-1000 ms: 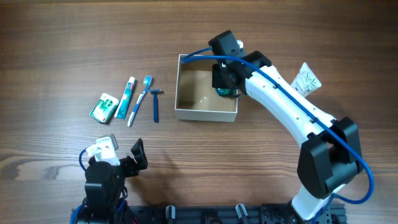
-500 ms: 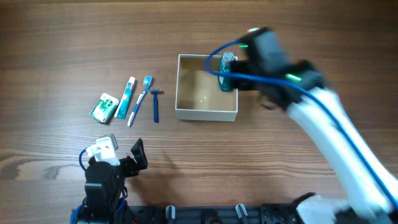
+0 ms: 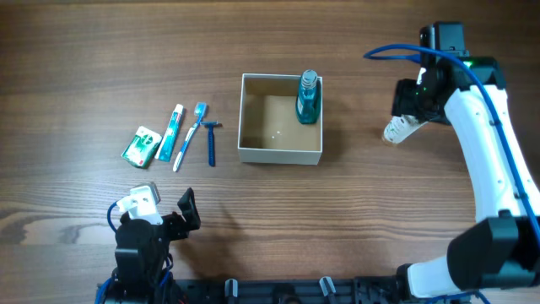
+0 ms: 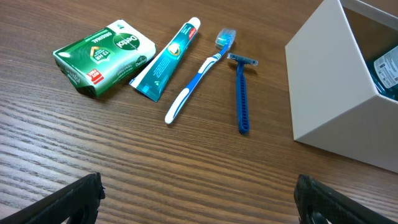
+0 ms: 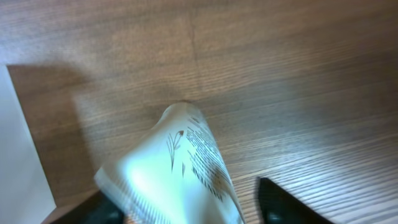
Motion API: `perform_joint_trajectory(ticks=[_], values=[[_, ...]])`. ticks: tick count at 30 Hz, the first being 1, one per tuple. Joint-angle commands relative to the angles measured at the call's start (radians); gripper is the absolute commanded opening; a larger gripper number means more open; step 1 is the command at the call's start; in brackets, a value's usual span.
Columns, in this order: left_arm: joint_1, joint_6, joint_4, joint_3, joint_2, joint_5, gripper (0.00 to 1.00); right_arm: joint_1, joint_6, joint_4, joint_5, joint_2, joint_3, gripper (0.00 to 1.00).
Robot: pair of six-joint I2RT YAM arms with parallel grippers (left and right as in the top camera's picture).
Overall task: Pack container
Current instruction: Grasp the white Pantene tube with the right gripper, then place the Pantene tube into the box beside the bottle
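The container (image 3: 279,154), a white-walled box with a tan inside, sits mid-table. It also shows in the left wrist view (image 4: 329,93). A teal bottle (image 3: 308,98) stands upright in its far right corner. My right gripper (image 3: 407,116) is to the right of the container, open, its fingers either side of a white printed tube (image 3: 396,131). In the right wrist view the tube (image 5: 177,168) lies between the fingers (image 5: 186,210), with a gap to the right finger. My left gripper (image 3: 169,215) is open and empty near the front edge (image 4: 202,205).
Left of the container lie a green soap pack (image 3: 142,143), a toothpaste tube (image 3: 171,133), a blue toothbrush (image 3: 191,135) and a blue razor (image 3: 211,142). All four show in the left wrist view, soap at the left (image 4: 104,57), razor nearest the box (image 4: 241,93).
My right gripper let go of the teal bottle, which now stands in the container, and swung right to the white tube. The left arm has not moved.
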Motion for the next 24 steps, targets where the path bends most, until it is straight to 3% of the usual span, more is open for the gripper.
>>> perform_joint_trajectory(ticks=[1, 3, 7, 11, 14, 19, 24], values=[[0.007, 0.014, -0.005, -0.013, -0.005, 0.016, 1.0, -0.003, 0.014, -0.003, -0.08, 0.014, 0.002, 0.35], [0.007, 0.013, -0.005, -0.013, -0.005, 0.016, 1.0, -0.003, 0.053, -0.016, -0.08, 0.011, 0.002, 0.04], [0.007, 0.014, -0.005, -0.013, -0.005, 0.016, 1.0, 0.016, 0.082, -0.027, -0.163, -0.109, 0.006, 0.04], [0.007, 0.013, -0.005, -0.013, -0.005, 0.016, 1.0, 0.209, 0.127, -0.02, -0.199, -0.442, 0.024, 0.04], [0.007, 0.013, -0.005, -0.013, -0.005, 0.016, 1.0, 0.352, 0.185, -0.032, -0.2, -0.567, 0.024, 0.04], [0.007, 0.013, -0.005, -0.013, -0.005, 0.016, 1.0, 0.527, 0.199, 0.002, -0.199, -0.429, 0.021, 0.04], [0.007, 0.013, -0.005, -0.013, -0.005, 0.016, 1.0, 0.55, 0.161, 0.143, -0.085, -0.155, 0.021, 0.04]])
